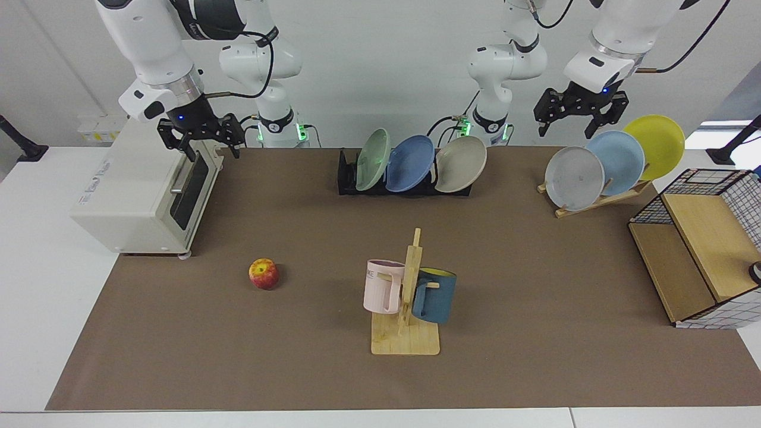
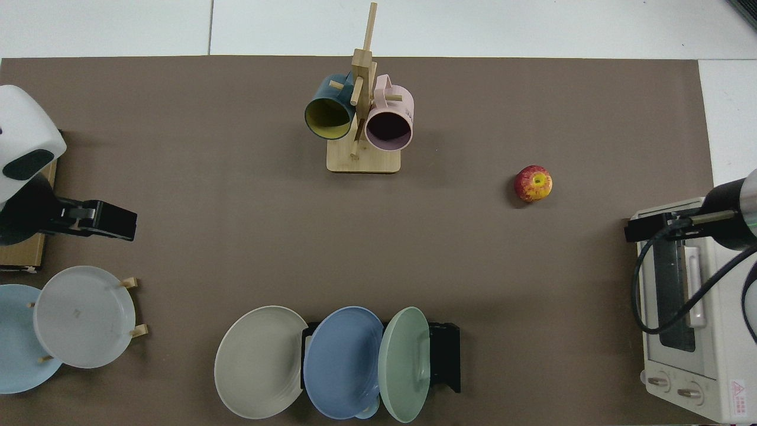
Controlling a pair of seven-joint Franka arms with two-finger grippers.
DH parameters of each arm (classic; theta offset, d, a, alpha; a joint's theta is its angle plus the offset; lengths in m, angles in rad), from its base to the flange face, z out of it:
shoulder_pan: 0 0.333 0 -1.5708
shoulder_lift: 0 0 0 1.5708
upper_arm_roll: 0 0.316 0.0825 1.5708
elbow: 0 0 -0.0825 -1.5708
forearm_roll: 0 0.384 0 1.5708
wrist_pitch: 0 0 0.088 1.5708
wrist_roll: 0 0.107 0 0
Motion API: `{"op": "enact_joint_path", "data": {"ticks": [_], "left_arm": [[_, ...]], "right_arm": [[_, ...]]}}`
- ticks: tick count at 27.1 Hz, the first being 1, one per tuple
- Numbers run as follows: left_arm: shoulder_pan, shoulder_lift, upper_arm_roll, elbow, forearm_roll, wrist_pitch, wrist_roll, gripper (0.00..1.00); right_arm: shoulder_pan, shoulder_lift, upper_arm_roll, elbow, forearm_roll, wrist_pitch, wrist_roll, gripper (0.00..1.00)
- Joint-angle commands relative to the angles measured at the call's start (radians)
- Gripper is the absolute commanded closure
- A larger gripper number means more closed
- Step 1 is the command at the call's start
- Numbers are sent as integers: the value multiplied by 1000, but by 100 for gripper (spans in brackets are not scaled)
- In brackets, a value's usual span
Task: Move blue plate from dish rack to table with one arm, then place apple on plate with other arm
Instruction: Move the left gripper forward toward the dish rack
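The blue plate (image 1: 410,163) (image 2: 343,361) stands upright in the black dish rack (image 1: 348,178) (image 2: 443,355), between a pale green plate and a grey-beige plate. The apple (image 1: 264,274) (image 2: 533,183), red with yellow patches, lies on the table's brown mat (image 1: 238,356) (image 2: 532,296). My left gripper (image 1: 569,128) (image 2: 127,225) hangs open and empty above the slanted wooden plate rack, far from the dish rack. My right gripper (image 1: 213,150) (image 2: 633,228) hangs open and empty over the toaster oven's front, well back from the apple.
A wooden mug tree (image 1: 407,297) holding a pink and a dark blue mug stands mid-table. A white toaster oven (image 1: 142,196) sits on the right arm's side. A slanted wooden rack (image 1: 594,199) with three plates and a wire-and-wood shelf (image 1: 701,255) stand on the left arm's side.
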Motion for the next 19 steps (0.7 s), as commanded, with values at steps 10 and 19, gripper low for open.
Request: {"op": "enact_joint_path", "data": {"ticks": [10,19], "left_arm": [[8,-32,2,-33,-10,-9,8,0],[2,-38,-12,-27,-8,-8,-7,0]], "right_arm": [[-13,-11,10,-12,5,1,17,0],[-13,-11,10,-12,5,1,17,0]]}}
